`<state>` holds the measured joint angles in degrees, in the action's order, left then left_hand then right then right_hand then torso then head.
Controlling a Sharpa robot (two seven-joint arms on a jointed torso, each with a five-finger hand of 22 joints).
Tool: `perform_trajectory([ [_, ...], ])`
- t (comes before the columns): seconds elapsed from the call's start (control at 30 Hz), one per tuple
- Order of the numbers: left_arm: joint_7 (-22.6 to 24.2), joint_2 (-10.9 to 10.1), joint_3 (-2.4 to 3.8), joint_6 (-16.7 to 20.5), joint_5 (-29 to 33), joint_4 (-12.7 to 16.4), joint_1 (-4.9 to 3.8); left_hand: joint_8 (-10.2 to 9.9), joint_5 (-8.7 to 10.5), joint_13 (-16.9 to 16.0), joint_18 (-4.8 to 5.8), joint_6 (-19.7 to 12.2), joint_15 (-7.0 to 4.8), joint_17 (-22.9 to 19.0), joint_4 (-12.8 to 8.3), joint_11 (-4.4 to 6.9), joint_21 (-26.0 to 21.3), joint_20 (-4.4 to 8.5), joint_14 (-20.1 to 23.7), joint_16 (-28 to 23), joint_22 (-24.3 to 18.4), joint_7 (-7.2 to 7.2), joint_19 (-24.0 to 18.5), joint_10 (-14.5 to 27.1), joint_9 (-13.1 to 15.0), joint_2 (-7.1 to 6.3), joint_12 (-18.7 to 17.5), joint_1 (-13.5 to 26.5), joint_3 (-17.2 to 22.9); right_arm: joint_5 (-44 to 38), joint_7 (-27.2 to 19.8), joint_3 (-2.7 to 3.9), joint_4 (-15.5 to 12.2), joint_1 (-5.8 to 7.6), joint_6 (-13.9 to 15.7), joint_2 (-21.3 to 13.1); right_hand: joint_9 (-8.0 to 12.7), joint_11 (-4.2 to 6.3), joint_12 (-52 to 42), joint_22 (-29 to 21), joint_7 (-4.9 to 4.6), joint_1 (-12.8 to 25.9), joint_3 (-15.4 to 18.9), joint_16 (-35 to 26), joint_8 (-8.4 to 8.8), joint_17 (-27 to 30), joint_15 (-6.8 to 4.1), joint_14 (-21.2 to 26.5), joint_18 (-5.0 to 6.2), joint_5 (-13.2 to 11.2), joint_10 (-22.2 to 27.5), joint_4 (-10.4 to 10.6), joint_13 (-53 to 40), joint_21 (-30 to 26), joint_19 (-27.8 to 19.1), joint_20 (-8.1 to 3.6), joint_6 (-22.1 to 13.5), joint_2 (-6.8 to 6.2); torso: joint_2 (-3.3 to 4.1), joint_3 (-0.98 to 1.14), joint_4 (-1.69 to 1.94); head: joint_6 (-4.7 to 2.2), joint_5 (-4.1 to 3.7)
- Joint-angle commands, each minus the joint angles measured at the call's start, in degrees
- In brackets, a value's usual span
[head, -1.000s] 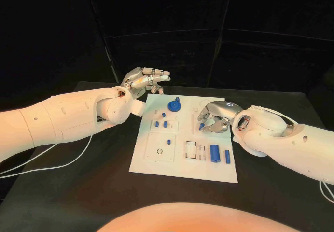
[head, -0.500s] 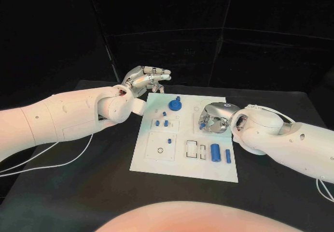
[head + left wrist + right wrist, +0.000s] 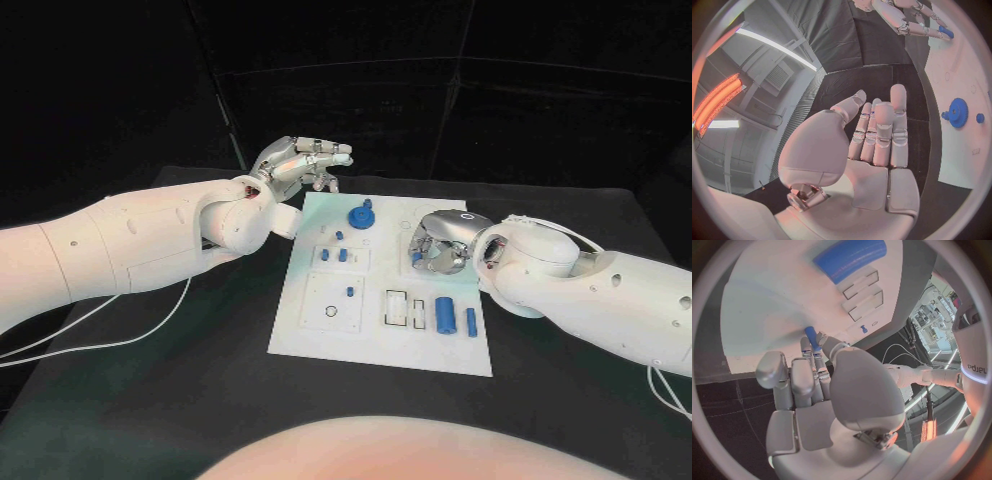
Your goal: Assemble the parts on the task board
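Two silver hands are over a black counter [image 3: 173,400] that carries a white task board [image 3: 378,345]. The right hand [image 3: 440,243] hangs over the board's right half, near its far end, and pinches a small blue peg [image 3: 811,336] between its thumb and a fingertip; the right wrist view shows the peg sticking out from the fingertips toward the white surface, though whether it touches the board cannot be told. The left hand [image 3: 300,163] is raised beyond the board's far left corner, holding nothing, its fingers partly curled and lying close side by side. On the board, a blue gear [image 3: 361,215] sits near the far edge, with a few small blue pegs [image 3: 335,254] just nearer, toward the left side. Toward the near end, a large blue cylinder [image 3: 446,315] and a thinner blue pin [image 3: 470,321] lie side by side, just right of two empty rectangular slots [image 3: 405,311].
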<state>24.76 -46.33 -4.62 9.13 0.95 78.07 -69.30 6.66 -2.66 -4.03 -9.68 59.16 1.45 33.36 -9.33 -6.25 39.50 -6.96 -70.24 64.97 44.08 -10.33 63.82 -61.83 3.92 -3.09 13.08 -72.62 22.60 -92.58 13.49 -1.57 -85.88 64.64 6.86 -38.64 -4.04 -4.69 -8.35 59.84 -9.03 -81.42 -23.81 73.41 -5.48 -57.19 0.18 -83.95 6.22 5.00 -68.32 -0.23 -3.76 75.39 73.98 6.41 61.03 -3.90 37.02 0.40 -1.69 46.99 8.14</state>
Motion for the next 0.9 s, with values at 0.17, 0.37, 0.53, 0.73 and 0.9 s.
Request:
perform_trajectory([
  [0.17, 0.3, -0.01, 0.05, -0.75, 0.16, 0.11, -0.11, 0.2, -0.32, 0.0, -0.8, -0.42, 0.15, -0.03, 0.05, -0.14, -0.36, -0.44, 0.23, -0.24, -0.05, -0.01, -0.13, 0.31, -0.03, 0.33, 0.13, -0.36, -0.31, -0.35, -0.55, 0.03, -0.75, 0.08, 7.05, -0.65, -0.21, 0.29, 0.09, 1.24, 0.27, 0.0, -1.03, 0.57, -0.34, -0.61, -0.49, -0.88, -0.37, -0.11, -1.18, -0.07, -0.22, 0.77, 0.8, -0.52, 1.15, 0.01, -0.03, 0.02, -0.03, 0.08, -0.04],
  [0.37, 0.01, -0.12, 0.05, -0.88, 0.16, 0.18, -0.11, 0.2, -0.32, 0.0, -0.8, -0.42, 0.15, -0.05, 0.06, -0.14, -0.37, -0.44, 0.24, -0.25, -0.06, -0.01, -0.13, 0.31, -0.02, 0.34, 0.15, -0.35, -0.32, 0.78, -1.13, 0.05, -2.79, 0.08, 9.86, -2.52, -0.24, 0.41, 0.22, 1.67, 0.39, 0.16, -1.52, 0.76, -0.42, -0.78, -0.61, -0.95, -0.45, 0.48, -1.52, -0.17, -0.23, 1.04, 1.06, -0.65, 1.49, -0.28, -0.11, -0.09, -0.09, 0.15, -0.43],
  [0.53, -0.1, -0.15, 0.05, -0.96, 0.16, 0.13, -0.11, 0.29, -0.3, -0.02, -0.81, -0.46, 0.18, -0.2, 0.39, -0.18, -0.5, -0.48, 0.26, -0.26, -0.18, -0.05, -0.06, 0.42, -0.01, 0.49, 0.36, -0.05, -0.58, 1.86, -2.4, 0.08, -6.05, 0.09, 11.25, -4.24, -0.23, 0.41, 0.28, 1.72, 0.39, 0.23, -1.6, 0.73, -0.41, -0.7, -0.62, -0.93, -0.46, 0.61, -1.54, -0.18, -0.22, 1.07, 1.08, -0.67, 1.51, -0.35, -0.07, 0.02, -0.1, -0.07, -0.56],
  [0.73, -0.33, -0.08, 0.05, -1.26, 0.16, 0.06, -0.1, 0.29, -0.3, -0.02, -0.81, -0.52, 0.19, -0.13, 0.49, -0.19, -0.55, -0.5, 0.22, -0.2, -0.22, -0.06, -0.04, 0.51, -0.02, 0.48, 0.4, 0.05, -0.71, 2.28, -3.95, 0.12, -10.25, 0.09, 12.67, -4.92, -0.22, 0.41, 0.32, 1.78, 0.39, 0.26, -1.66, 0.79, -0.39, -0.82, -0.62, -0.95, -0.48, 0.7, -1.54, -0.18, -0.21, 1.11, 1.11, -0.68, 1.5, -0.39, 0.01, 0.01, -0.01, -0.1, -0.55],
  [0.9, -0.26, 0.05, 0.05, -1.3, 0.16, -0.01, -0.1, 0.31, -0.3, -0.01, -0.8, -0.62, 0.23, -0.26, 0.73, -0.23, -0.65, -0.53, 0.25, -0.22, -0.31, -0.09, 0.0, 0.66, -0.02, 0.55, 0.49, 0.28, -0.93, 2.66, -5.41, 0.11, -11.76, 0.08, 12.88, -3.28, -0.2, 0.41, 0.42, 1.84, 0.39, 0.31, -1.83, 0.77, -0.33, -0.75, -0.63, -0.93, -0.49, 0.93, -1.56, -0.23, -0.2, 1.14, 1.13, -0.7, 1.47, -0.51, -0.02, -0.02, 0.0, -0.12, -0.34],
])
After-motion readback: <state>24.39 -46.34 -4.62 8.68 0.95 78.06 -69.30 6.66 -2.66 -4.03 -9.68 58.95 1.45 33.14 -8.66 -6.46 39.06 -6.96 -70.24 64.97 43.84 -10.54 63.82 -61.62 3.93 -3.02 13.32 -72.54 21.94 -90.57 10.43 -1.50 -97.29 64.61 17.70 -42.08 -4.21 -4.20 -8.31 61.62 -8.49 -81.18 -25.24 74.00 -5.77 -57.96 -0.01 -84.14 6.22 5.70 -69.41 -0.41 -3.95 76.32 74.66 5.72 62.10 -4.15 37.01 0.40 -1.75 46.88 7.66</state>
